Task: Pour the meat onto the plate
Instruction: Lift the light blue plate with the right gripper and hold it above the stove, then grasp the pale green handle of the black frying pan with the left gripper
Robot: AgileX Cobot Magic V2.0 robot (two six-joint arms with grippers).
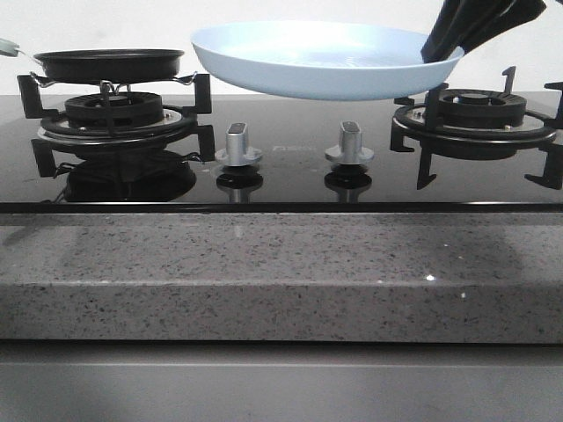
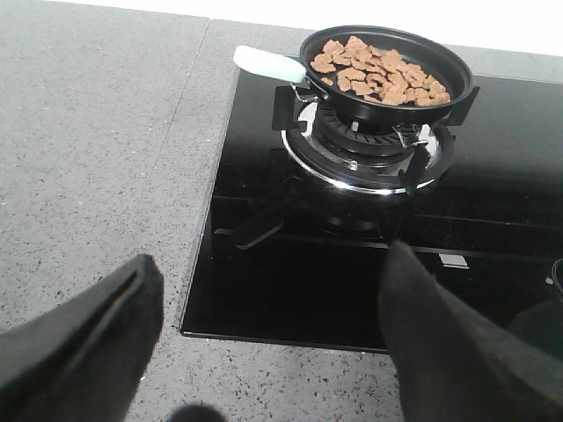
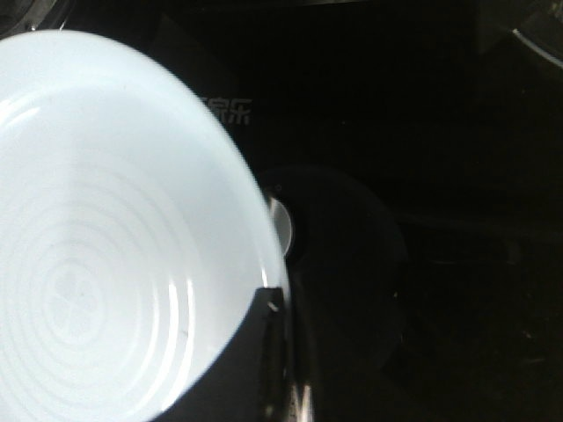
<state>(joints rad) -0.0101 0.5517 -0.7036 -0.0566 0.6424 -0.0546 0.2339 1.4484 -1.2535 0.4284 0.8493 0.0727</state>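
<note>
The pale-blue plate point(image 1: 325, 58) hangs in the air over the middle of the stove, level, held by its right rim. My right gripper point(image 1: 444, 46) is shut on that rim; in the right wrist view one dark finger point(image 3: 255, 352) lies over the plate's edge point(image 3: 114, 237). The plate is empty. The meat point(image 2: 378, 72) is a heap of small brown chips in the black frying pan point(image 2: 387, 88) on the left burner, also in the front view point(image 1: 109, 63). My left gripper point(image 2: 268, 338) is open and empty, held well above the counter, out of the front view.
The pan has a pale handle point(image 2: 268, 63) pointing left. Two silver knobs point(image 1: 238, 145) point(image 1: 349, 143) stand mid-stove. The right burner grate point(image 1: 479, 119) is bare. A speckled grey counter point(image 1: 264, 272) runs along the front and left point(image 2: 88, 158).
</note>
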